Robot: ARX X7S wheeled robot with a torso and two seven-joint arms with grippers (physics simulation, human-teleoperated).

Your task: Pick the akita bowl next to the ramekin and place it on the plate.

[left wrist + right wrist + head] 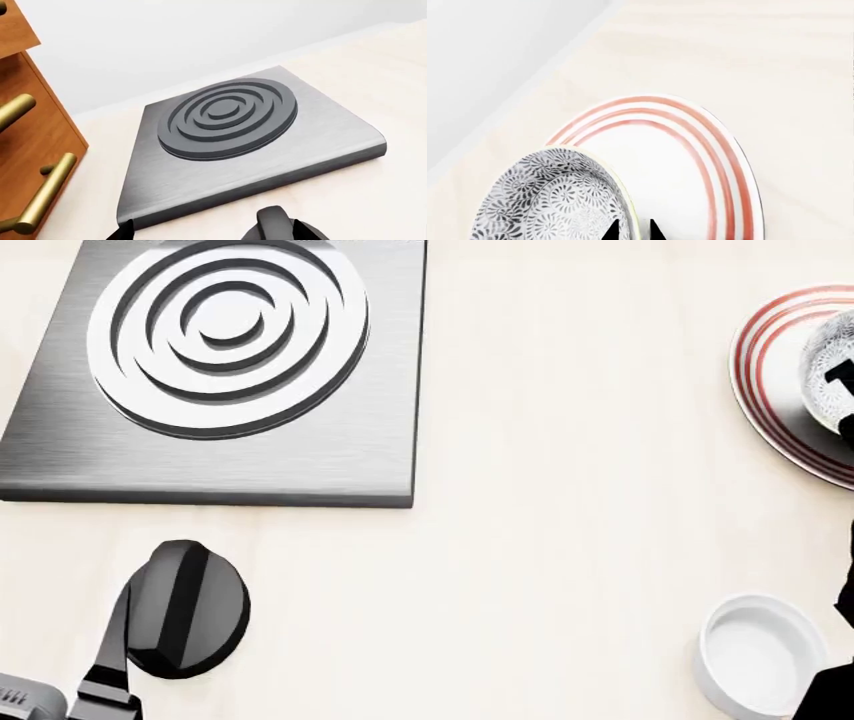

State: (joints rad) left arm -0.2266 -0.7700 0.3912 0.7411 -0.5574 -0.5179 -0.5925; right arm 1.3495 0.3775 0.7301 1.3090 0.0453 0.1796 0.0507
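Observation:
The akita bowl [554, 200], white with a grey floral pattern, hangs low over the near side of the plate [694, 165], a white plate with red rings. My right gripper [633, 231] has one fingertip inside the bowl and one outside, shut on its rim. In the head view the akita bowl [830, 365] and plate [774, 390] are cut off by the right edge. The plain white ramekin [763, 652] stands on the counter nearer to me, apart from the plate. My left gripper [217, 234] is open with its fingers wide apart over the counter, holding nothing.
A brushed-metal hob [227, 370] with a ringed burner lies at the far left. A dark round knob [187, 608] sits in front of it, close to my left arm. A wooden cabinet [33, 150] with brass handles stands beside the hob.

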